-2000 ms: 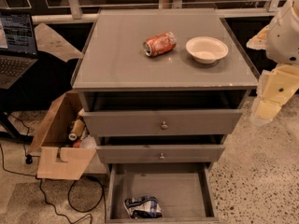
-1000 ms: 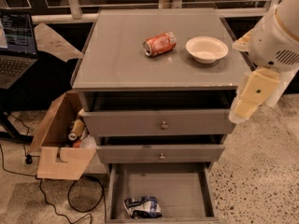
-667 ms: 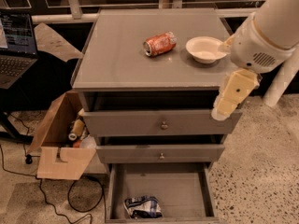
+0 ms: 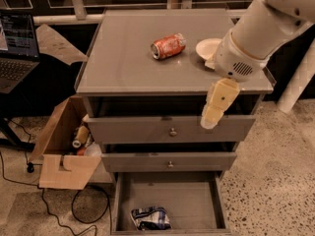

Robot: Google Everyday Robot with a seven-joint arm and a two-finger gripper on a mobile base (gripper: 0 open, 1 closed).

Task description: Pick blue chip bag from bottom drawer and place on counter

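The bottom drawer (image 4: pixel 197 200) is pulled out and sits nearest, low in the view. The bag (image 4: pixel 150 218) lies on its floor, close to the front edge and a bit left of the middle. The rest of the drawer floor to the right and behind the bag is bare. The space right above the bag is open.

Above it are the middle drawer (image 4: pixel 206 161) and the top drawer (image 4: pixel 128 129). The top one sticks out a little.

The gripper (image 4: pixel 208 123) hangs down in front of the top drawer, on its right side, just under the counter's front edge. It is well apart from the bag, higher up and to the right. It is open.

On the floor to the left is a box (image 4: pixel 64 168) with a cable (image 4: pixel 81 213) near it.

The counter (image 4: pixel 123 58) has a lot of bare room on its left half. A can (image 4: pixel 168 45) lies on its side near the middle. A bowl (image 4: pixel 206 48) sits to the right, partly hidden by the arm (image 4: pixel 261 28).

A laptop (image 4: pixel 17 48) is far left.
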